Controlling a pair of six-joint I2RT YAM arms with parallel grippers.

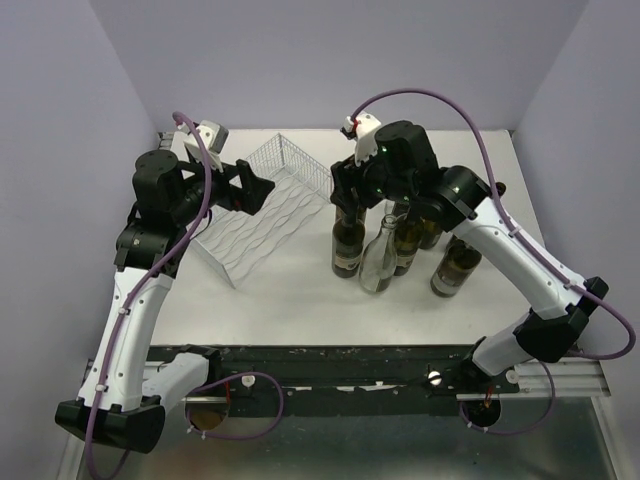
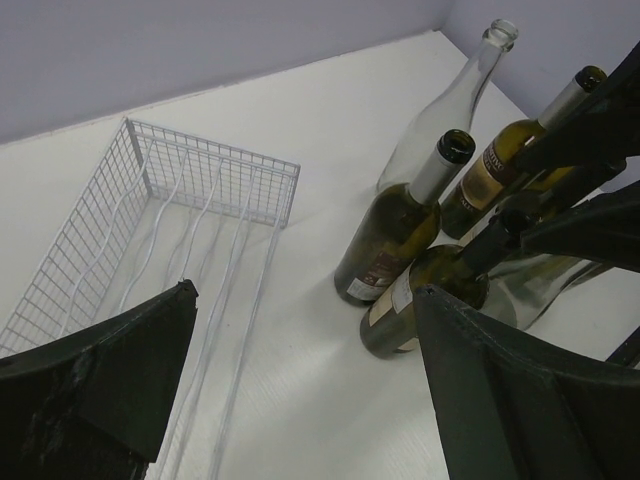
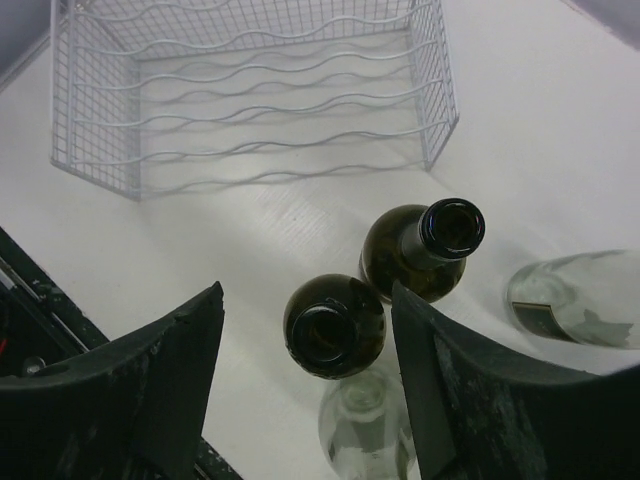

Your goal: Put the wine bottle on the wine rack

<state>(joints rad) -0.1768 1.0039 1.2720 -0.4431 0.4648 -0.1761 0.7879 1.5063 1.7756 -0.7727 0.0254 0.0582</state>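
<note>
Dark green wine bottle (image 3: 335, 325) stands between the parted, unclamped jaws of the right gripper (image 3: 305, 300); the left gripper (image 2: 305, 295) gapes wide, wine rack (image 2: 215, 170) just ahead.

Pale lavender walls (image 1: 330, 60) close in a white bench (image 1: 300, 300); a dark rail (image 1: 350, 365) runs along its edge.

Top view: the right gripper (image 1: 350, 195) hides the neck of the dark bottle (image 1: 348, 248) at centre. Right wrist view: a clear bottle (image 3: 365, 428) is cut off at the lower edge, a labelled bottle (image 3: 575, 310) at the right edge.
</note>
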